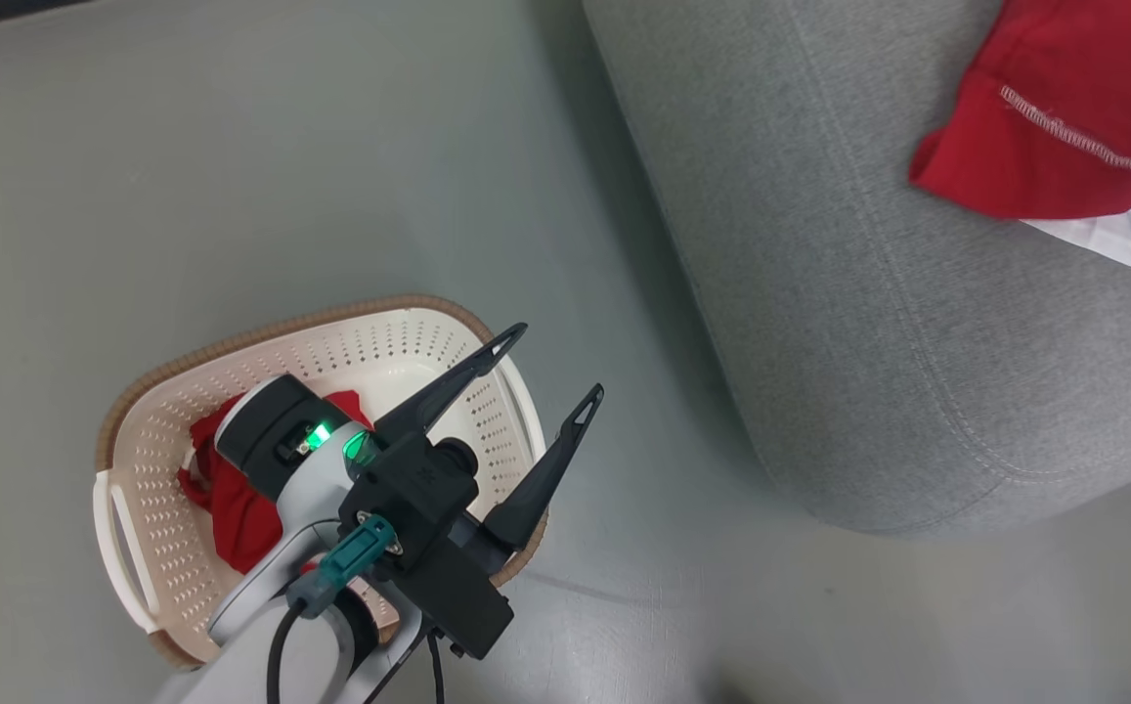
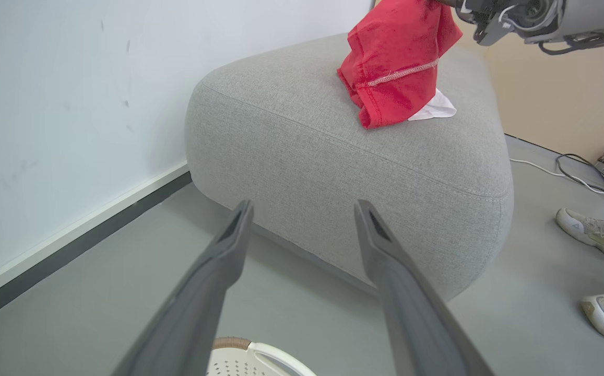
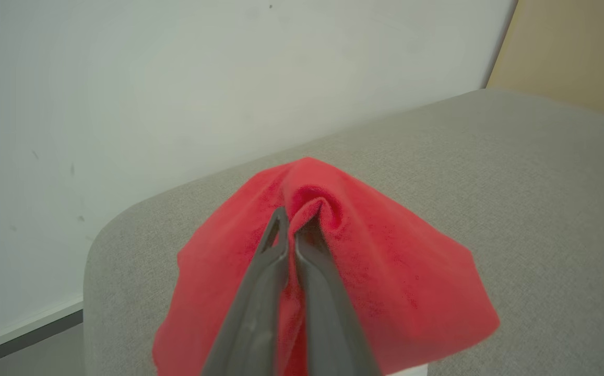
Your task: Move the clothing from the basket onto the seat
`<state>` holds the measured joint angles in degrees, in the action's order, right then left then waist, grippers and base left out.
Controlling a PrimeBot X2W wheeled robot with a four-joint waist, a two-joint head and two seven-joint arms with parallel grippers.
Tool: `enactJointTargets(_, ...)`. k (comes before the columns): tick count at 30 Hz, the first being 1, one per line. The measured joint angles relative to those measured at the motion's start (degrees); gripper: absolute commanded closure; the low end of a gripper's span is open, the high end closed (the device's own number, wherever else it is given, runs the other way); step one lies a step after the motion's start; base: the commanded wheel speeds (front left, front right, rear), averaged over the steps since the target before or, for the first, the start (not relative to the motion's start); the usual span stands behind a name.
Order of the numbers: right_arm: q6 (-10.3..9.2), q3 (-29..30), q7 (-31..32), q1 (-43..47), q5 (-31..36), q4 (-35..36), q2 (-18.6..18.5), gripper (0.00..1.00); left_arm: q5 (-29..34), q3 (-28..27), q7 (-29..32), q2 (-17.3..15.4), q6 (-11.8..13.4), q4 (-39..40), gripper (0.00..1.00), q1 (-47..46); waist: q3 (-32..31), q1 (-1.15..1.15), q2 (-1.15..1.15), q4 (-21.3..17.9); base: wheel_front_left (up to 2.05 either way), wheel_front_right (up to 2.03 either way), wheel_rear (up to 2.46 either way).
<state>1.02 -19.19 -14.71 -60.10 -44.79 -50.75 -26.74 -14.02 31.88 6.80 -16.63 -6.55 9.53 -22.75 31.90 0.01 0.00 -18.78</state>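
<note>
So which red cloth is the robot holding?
The cloth on the seat, pinched by the right gripper. The other cloth lies in the basket.

The basket (image 1: 330,318) stands on the floor (image 1: 233,176), left of the seat (image 1: 868,323) and apart from it, with one garment (image 1: 238,508) inside. The left gripper (image 1: 555,362) hangs over the basket's right rim. A second garment (image 1: 1064,117), pinched by the right gripper (image 3: 292,224), touches the seat top, back from its near corner.

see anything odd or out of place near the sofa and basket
Nothing spilled or damaged. The right end effector pinches a red garment bunched on the seat, and a person's shoes stand on the floor close beside it.
</note>
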Motion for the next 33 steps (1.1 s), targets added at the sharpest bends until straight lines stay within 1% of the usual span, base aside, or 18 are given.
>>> enactJointTargets(4, 0.11, 0.3, 0.0, 0.73, -0.82, -2.42, 1.51, 1.0, 0.0, -0.09, -0.01, -0.38, -0.01, 0.13, 0.0, -0.58, 1.26, 0.0, 0.0, 0.78, 0.0, 0.0, 0.0)
enactJointTargets(6, 0.6, 0.43, 0.0, 0.71, -1.66, -3.64, 2.46, 1.0, 0.0, -0.21, -0.02, -0.86, -0.01, 0.09, 0.0, -0.62, 1.86, 0.0, 0.0, 0.94, 0.0, 0.0, 0.0)
enactJointTargets(12, 1.53, 0.48, 0.0, 0.44, -1.64, -5.78, 2.98, 1.0, -0.01, -0.21, -0.13, -1.18, -0.04, -1.02, 0.0, -0.86, 2.18, 0.0, 0.0, 1.02, 0.0, 0.0, 0.0)
enactJointTargets(14, 1.78, 0.4, 0.0, 0.43, -1.44, -6.34, 3.1, 0.05, -0.02, -0.22, -0.46, -1.18, -0.05, -1.48, 0.0, -0.86, 1.86, 0.0, 0.0, 0.95, 0.0, 0.0, 0.0)
enactJointTargets(15, 2.04, 0.25, 0.0, 0.43, -1.22, -6.53, 3.19, 0.0, -0.02, -0.27, -0.67, -1.19, -0.05, -1.68, 0.0, -0.87, 1.66, 0.0, 0.0, 0.91, 0.0, 0.0, 0.0)
enactJointTargets(21, 3.22, -1.4, 0.0, 0.82, 0.78, -7.54, 4.33, 0.0, -0.4, -0.29, -1.71, -0.96, -0.05, -3.36, 0.0, -0.86, 0.12, 0.0, 0.0, 0.38, 0.0, 0.0, 0.0)
enactJointTargets(28, 3.63, -2.86, 0.0, 3.88, 2.55, -8.45, 5.13, 0.0, -0.69, -0.15, -3.48, 0.21, -0.04, -5.39, 0.0, -0.66, -2.77, -0.01, 0.0, 0.08, 0.0, 0.0, 0.0)
enactJointTargets(29, 4.03, -3.32, 0.01, 4.95, 2.99, -8.48, 5.6, 0.0, -1.04, -0.33, -4.13, 0.41, 0.01, -6.0, 0.0, -0.36, -3.77, -0.01, 0.0, 0.04, 0.0, 0.0, 0.0)
enactJointTargets(33, 4.04, -3.65, 0.0, 7.12, 4.39, -8.37, 5.77, 0.0, -1.45, -0.9, -5.21, 0.78, 0.54, -7.36, 0.0, 0.55, -5.97, -0.01, 0.0, 0.04, 0.0, 0.0, 0.0)
